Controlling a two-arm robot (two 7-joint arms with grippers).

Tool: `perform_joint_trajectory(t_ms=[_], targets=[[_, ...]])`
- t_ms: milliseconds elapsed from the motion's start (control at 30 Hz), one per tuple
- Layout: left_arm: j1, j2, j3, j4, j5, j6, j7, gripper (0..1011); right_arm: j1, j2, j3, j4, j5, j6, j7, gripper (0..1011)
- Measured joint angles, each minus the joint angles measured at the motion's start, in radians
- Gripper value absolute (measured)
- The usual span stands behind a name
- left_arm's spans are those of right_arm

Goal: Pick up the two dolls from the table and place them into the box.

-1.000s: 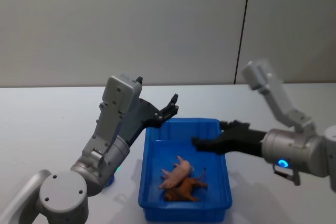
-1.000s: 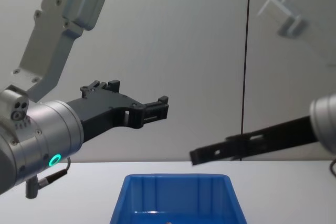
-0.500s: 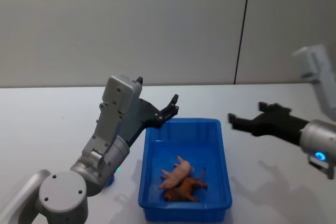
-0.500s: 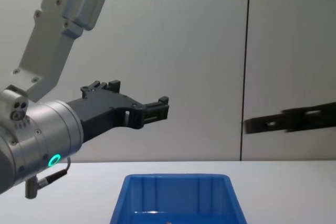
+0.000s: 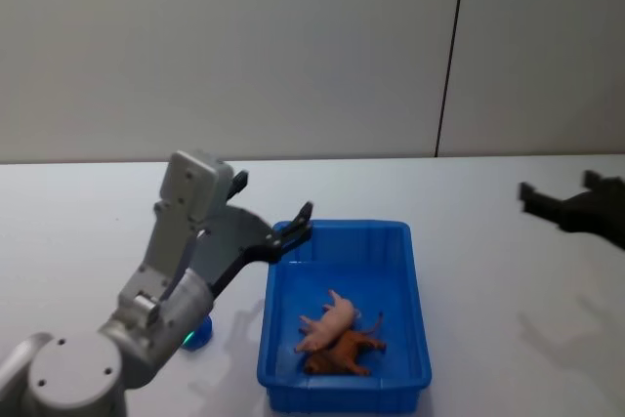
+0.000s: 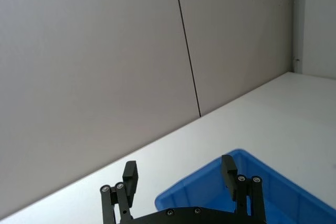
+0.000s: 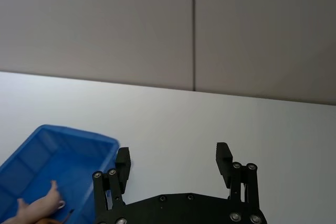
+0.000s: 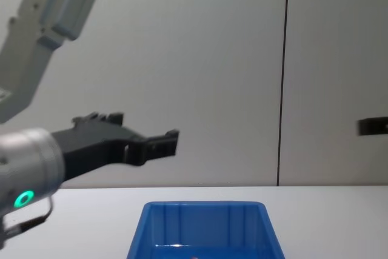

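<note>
While its elbow sits in the lower left of the head view, the left arm slants up and to the right, and the left gripper (image 6: 178,174) hangs with its fingers spread apart, holding nothing, above the upper-left corner of the blue plastic box (image 5: 422,319). The right gripper (image 7: 173,158) shows at the right edge of the head view at mid-height, well apart from the box, its fingers likewise parted and holding nothing. Both dolls lie inside the box, toward its lower end: the pale pink pig doll (image 5: 330,323) and, just below and touching it, the brown animal doll (image 5: 344,352). The box stands low in the middle of the frame on the white table (image 5: 78,231). Open tabletop stretches from the box's right rim to the right gripper and behind its far rim to the grey wall (image 5: 293,46).
</note>
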Motion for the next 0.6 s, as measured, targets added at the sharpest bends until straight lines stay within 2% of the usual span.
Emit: perform_joint_trajectory(t_ms=[67, 267, 400, 600], targets=[[0.029, 0.03, -0.011, -0.035, -0.036, 0.032, 0.016, 1004, -0.012, 0.012, 0.02, -0.003, 0.016, -0.017, -0.024, 1001], [0.077, 0.076, -0.028, -0.087, -0.104, 0.089, 0.054, 1004, -0.04, 0.037, 0.063, -0.008, 0.048, -0.053, -0.069, 1001], [0.117, 0.116, -0.045, -0.13, -0.165, 0.139, 0.088, 1004, -0.051, 0.047, 0.081, -0.01, 0.062, -0.069, -0.088, 1001], [0.152, 0.149, -0.062, -0.16, -0.239, 0.201, 0.122, 1004, -0.064, 0.059, 0.1, -0.012, 0.076, -0.085, -0.108, 1001]])
